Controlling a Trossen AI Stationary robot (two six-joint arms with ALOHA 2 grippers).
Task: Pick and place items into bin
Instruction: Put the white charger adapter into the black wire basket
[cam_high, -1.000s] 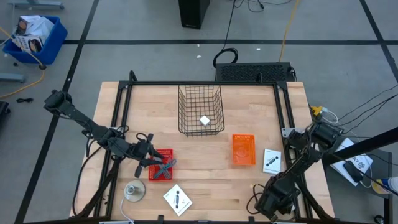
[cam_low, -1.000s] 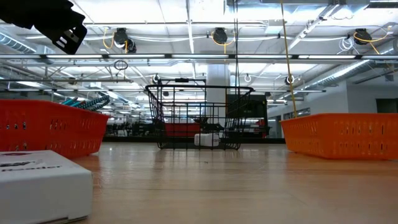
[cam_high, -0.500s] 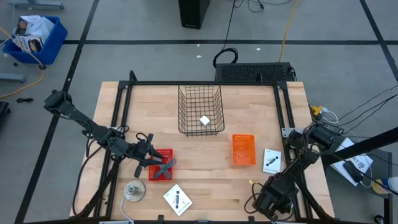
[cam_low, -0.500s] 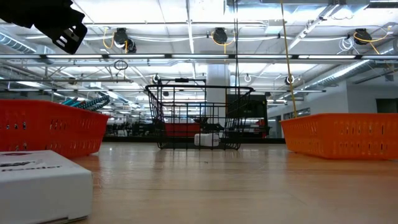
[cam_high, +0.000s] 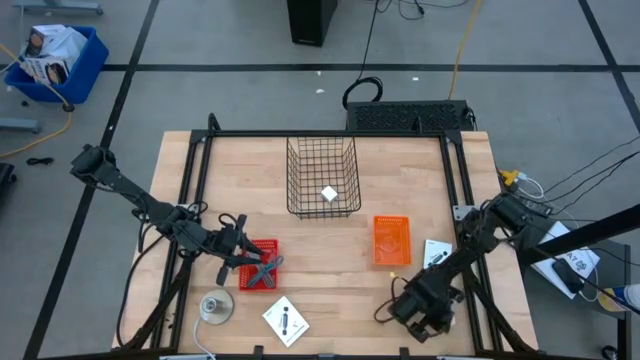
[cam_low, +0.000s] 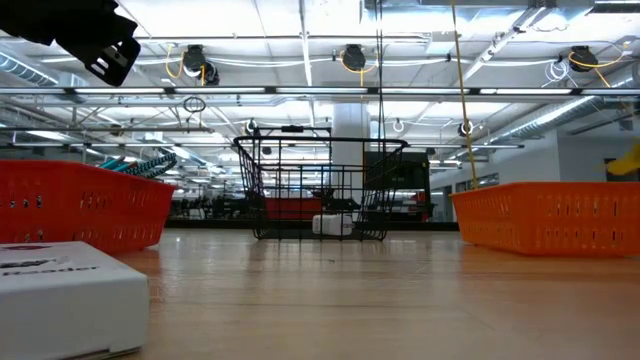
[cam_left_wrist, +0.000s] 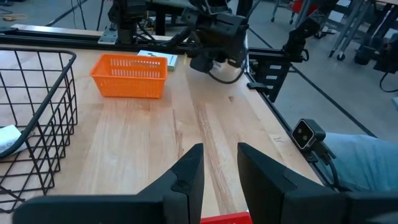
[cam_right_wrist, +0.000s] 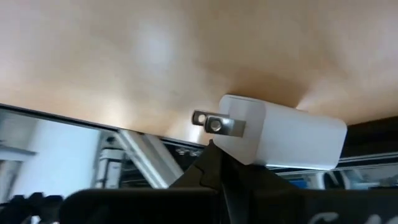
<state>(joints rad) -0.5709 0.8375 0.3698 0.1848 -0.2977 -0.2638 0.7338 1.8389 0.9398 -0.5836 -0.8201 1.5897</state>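
Note:
A black wire bin (cam_high: 322, 178) stands at the table's far middle with one white cube (cam_high: 328, 194) on its floor. My left gripper (cam_high: 244, 260) hovers open over a red basket (cam_high: 262, 266), in which a grey elongated tool (cam_high: 266, 266) lies; nothing is between its fingers (cam_left_wrist: 189, 168). My right gripper (cam_high: 393, 310) is low near the table's near edge, its fingers shut. A second white cube with two metal prongs (cam_right_wrist: 280, 134) sits right at its fingertips. White cards (cam_high: 437, 257) (cam_high: 286, 321) lie flat on the table. My right gripper meets the pronged white cube at its lower side (cam_right_wrist: 239, 155), just below the prongs, with its shut fingertips (cam_right_wrist: 211, 163). The cube casts a shadow on the wood close by. Whether the fingers hold it or only rest against it, I cannot tell.
An orange basket (cam_high: 392, 240) stands right of centre, between the bin and my right arm. A round grey disc (cam_high: 216, 306) lies at the near left. In the low view a white box (cam_low: 70, 295) sits close to the camera. The black frame rails (cam_high: 455, 180) border the table.
My right gripper has moved along the near side toward the table's left, rolling a little, and stays shut. Its yellow tag now shows at the right edge of the low view.

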